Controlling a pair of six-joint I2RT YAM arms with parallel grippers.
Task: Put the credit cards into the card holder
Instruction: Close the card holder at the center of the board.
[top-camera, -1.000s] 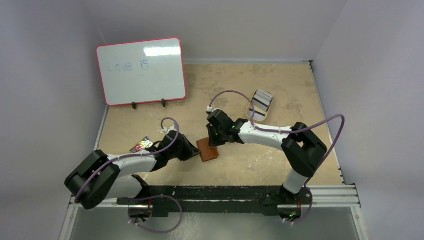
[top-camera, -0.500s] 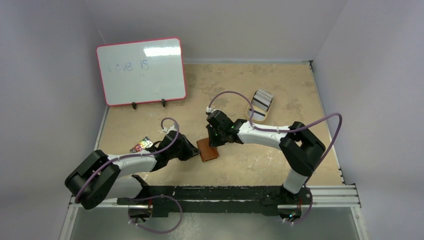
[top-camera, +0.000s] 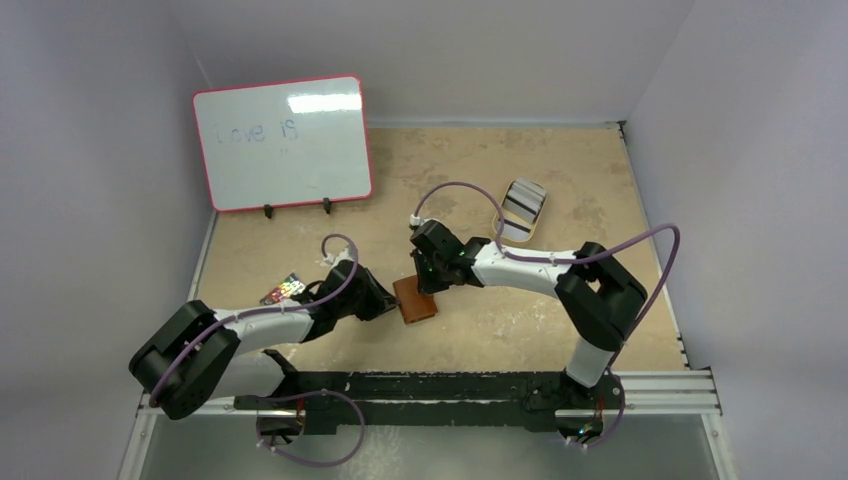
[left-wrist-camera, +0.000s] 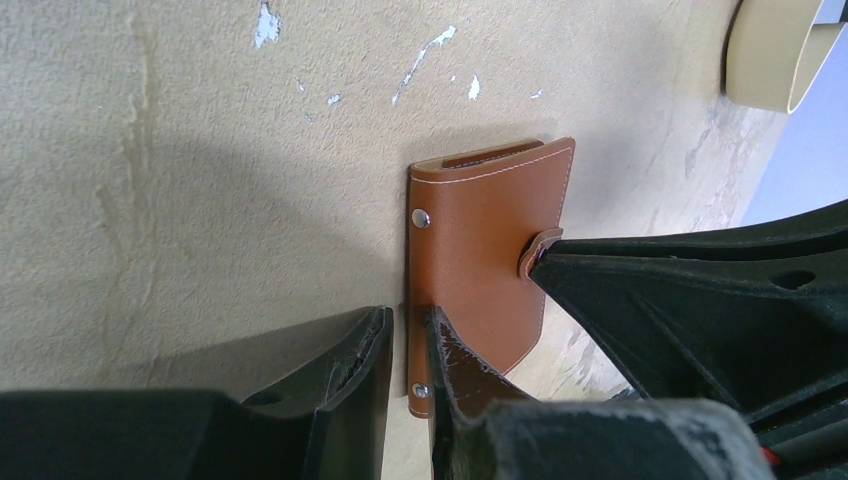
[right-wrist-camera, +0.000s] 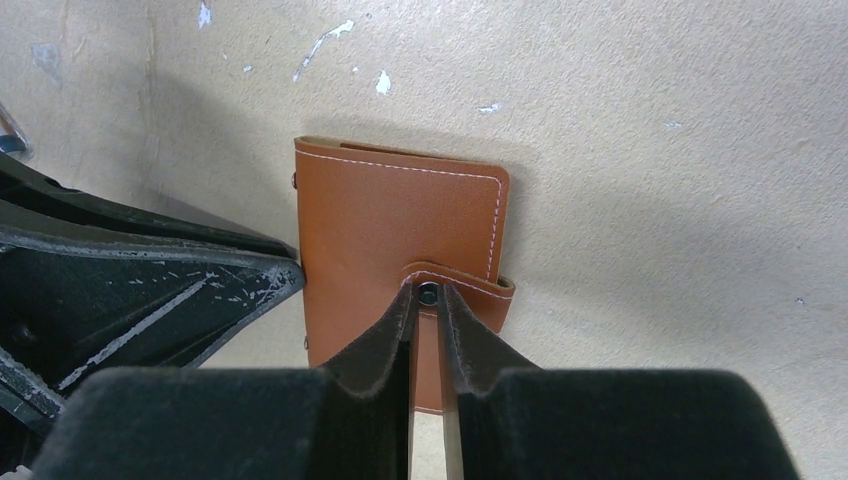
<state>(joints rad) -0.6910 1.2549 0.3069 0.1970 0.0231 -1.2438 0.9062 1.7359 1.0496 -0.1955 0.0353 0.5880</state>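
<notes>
The left fingers (left-wrist-camera: 447, 352) nipped the wallet's (left-wrist-camera: 490, 250) spine edge and the right fingers (right-wrist-camera: 378, 338) pinched its snap tab (right-wrist-camera: 470, 288). A tug might drag the whole wallet instead of unsnapping it.

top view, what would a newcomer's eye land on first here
The brown card holder at the centre of the table, closed and gripped from both sides: the left gripper has its jaws on the riveted edge, the right gripper pinches the snap tab. Behind it on the left stands a red-framed whiteboard with faint writing, and at the back right an oval tin holds striped cards.
</notes>
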